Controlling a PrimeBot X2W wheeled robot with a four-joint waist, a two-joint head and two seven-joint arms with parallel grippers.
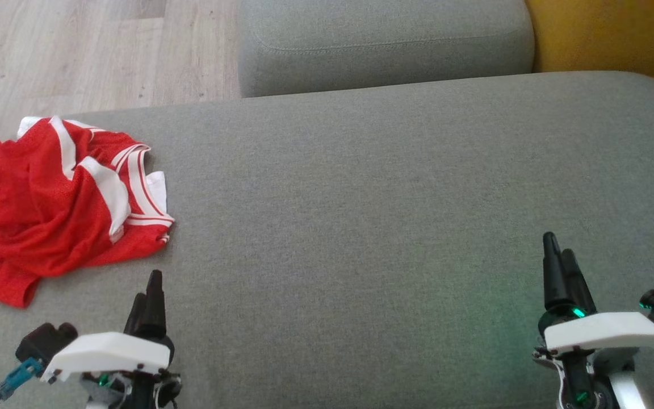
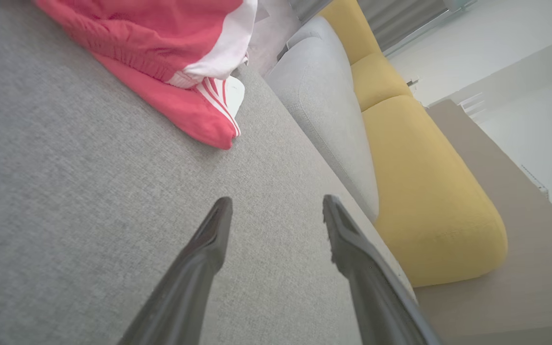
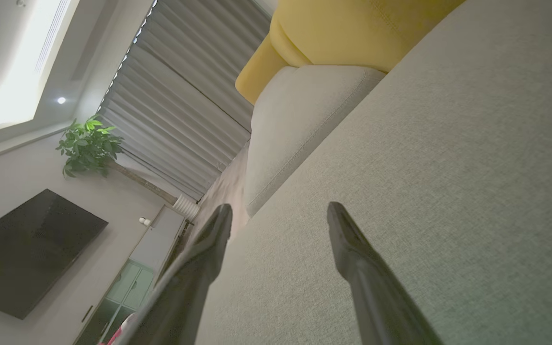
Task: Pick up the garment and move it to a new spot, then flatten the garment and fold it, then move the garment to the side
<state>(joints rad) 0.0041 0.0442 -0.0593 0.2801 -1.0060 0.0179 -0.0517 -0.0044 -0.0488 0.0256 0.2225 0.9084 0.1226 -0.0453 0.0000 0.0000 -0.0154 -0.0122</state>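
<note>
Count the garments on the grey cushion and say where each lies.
1: a crumpled red and white garment at the left edge of the grey cushion, ahead of the left gripper. Its folds could hide another.

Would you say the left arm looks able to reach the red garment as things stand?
Probably yes: the left gripper is open, and the red garment lies crumpled just ahead and to its left on the grey cushion, with nothing between them.

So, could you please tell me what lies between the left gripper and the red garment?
Only bare grey sofa cushion. In the head view, nothing sits between the left gripper and the red garment.
</note>
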